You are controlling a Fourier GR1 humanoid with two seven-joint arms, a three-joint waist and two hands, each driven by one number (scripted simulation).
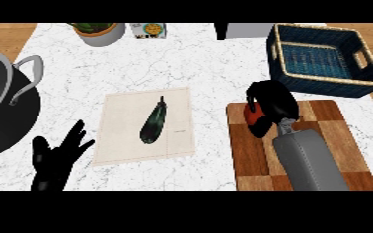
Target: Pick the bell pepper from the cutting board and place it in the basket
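Observation:
A red bell pepper (255, 120) sits on the wooden cutting board (251, 153) at the right. My right hand (275, 101) is curled over it from above and hides most of it; only its left side shows. The dark blue woven basket (280, 61) stands behind the board at the upper right, and I see nothing inside it. My left hand (55, 158) rests open at the lower left, fingers up.
A dark eggplant (154, 120) lies on a beige mat (120, 138) at the centre. A black pan with a metal handle (18, 103) is at the left edge. A potted plant (98, 31) and a small box (151, 30) stand at the back.

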